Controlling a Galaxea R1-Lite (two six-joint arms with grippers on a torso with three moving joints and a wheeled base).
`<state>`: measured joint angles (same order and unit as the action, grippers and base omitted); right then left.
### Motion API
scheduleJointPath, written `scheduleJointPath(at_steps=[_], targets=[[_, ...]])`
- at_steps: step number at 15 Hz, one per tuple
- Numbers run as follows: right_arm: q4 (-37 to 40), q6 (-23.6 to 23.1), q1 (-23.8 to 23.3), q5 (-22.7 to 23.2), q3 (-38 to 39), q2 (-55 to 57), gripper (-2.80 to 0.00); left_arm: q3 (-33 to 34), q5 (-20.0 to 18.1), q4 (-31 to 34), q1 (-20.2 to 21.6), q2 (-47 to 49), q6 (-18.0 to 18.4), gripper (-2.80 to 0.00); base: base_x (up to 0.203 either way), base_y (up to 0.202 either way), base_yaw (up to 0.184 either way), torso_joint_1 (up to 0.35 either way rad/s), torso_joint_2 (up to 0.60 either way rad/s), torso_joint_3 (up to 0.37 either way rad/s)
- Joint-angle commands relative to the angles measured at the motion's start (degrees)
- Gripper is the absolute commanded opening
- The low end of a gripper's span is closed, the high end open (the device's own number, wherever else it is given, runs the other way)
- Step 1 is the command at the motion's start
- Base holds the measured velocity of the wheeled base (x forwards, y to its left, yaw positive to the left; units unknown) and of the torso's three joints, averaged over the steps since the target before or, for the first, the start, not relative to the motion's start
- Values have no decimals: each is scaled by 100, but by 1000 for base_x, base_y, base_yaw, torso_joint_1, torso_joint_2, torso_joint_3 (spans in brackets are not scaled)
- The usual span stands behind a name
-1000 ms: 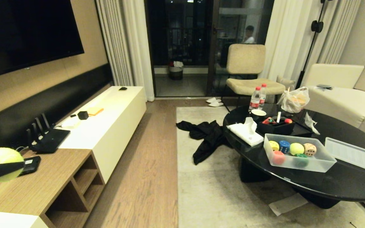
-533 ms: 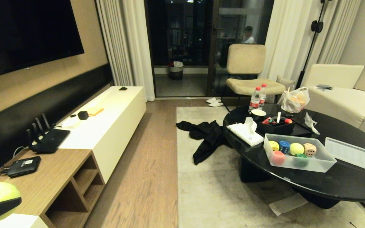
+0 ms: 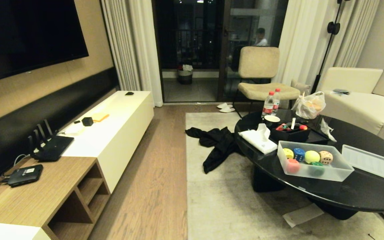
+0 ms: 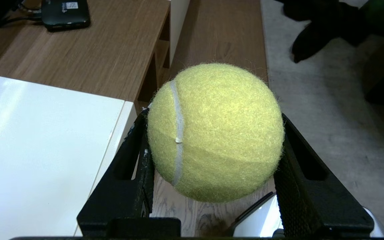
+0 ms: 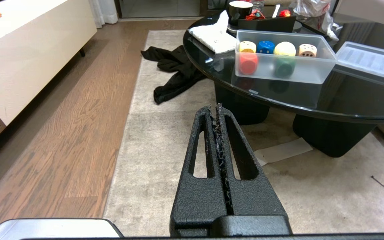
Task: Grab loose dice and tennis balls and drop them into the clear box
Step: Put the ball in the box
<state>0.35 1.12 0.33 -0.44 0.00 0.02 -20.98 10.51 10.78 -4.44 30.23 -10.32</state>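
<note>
My left gripper (image 4: 213, 115) is shut on a yellow-green tennis ball (image 4: 215, 133), held above the wood floor beside the TV cabinet's corner. It is outside the head view. The clear box (image 3: 337, 175) stands open on the black round table at the right, holding several dice and a second tennis ball (image 3: 312, 156); a red-orange die (image 3: 293, 165) and a green die (image 3: 317, 167) sit at its near side. The same clear box (image 5: 325, 58) shows in the right wrist view. My right gripper (image 5: 214, 108) is shut and empty, low over the rug short of the table.
The box's ribbed lid (image 3: 373, 163) lies to its right. A black organiser tray (image 3: 290, 133), tissues and bottles stand behind it. A black garment (image 3: 217, 143) lies on the rug. The low TV cabinet (image 3: 28, 196) runs along the left. A person (image 3: 261, 36) is beyond the glass door.
The left gripper with the tennis ball has sunk along the head view's left edge and dropped out of that view. Nothing else has moved.
</note>
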Motion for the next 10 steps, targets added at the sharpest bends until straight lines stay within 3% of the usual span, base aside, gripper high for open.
scheduleJointPath(at_steps=[1,4,10], targets=[[0,2,2,0,9,-2,-280,306,-378,16,-2,-683,1,-280,0,0,0,0,0,0],[0,2,2,0,9,-2,-280,718,-572,128,137,-1038,161,-280,0,0,0,0,0,0],[0,2,2,0,9,-2,-280,1454,-781,-7,449,-2316,829,-280,0,0,0,0,0,0]])
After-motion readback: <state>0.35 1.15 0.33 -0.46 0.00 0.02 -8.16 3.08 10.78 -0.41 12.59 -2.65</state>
